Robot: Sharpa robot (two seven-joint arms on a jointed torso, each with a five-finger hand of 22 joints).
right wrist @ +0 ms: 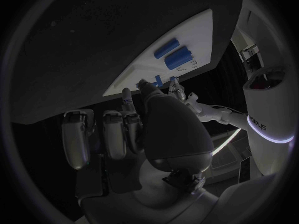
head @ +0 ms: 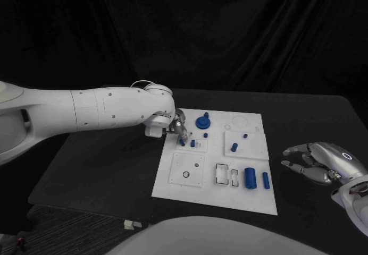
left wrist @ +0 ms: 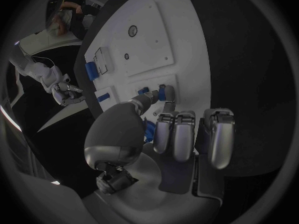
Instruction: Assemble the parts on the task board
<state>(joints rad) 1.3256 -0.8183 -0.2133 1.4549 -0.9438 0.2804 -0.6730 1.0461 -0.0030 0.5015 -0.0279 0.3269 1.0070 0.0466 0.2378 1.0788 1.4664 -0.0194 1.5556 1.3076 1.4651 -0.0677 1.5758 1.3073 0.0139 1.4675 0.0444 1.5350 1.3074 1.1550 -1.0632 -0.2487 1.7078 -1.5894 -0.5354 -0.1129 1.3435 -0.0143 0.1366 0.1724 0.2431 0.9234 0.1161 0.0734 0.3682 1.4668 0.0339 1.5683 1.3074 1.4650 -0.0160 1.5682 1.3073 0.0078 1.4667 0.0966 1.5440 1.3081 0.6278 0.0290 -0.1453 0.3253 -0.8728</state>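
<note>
The white task board (head: 217, 183) lies in the middle of the black table. My left hand (head: 175, 126) hangs over its upper left panel, fingers pointing down. Its thumb and a finger pinch a small blue peg (head: 182, 141), seen in the left wrist view as the peg (left wrist: 169, 104) at the fingertips of that hand (left wrist: 177, 134). A round blue knob (head: 203, 122) stands just beside the hand. Short blue pegs (head: 234, 146) stand in the right panel. My right hand (head: 318, 162) hovers off the board's right edge, fingers apart and holding nothing.
A thick blue cylinder (head: 250, 178) and a thinner one (head: 266, 180) lie at the board's lower right, next to rectangular slots (head: 222, 175). A square panel with a small ring (head: 185, 174) takes up the lower left. Bare black table surrounds the board.
</note>
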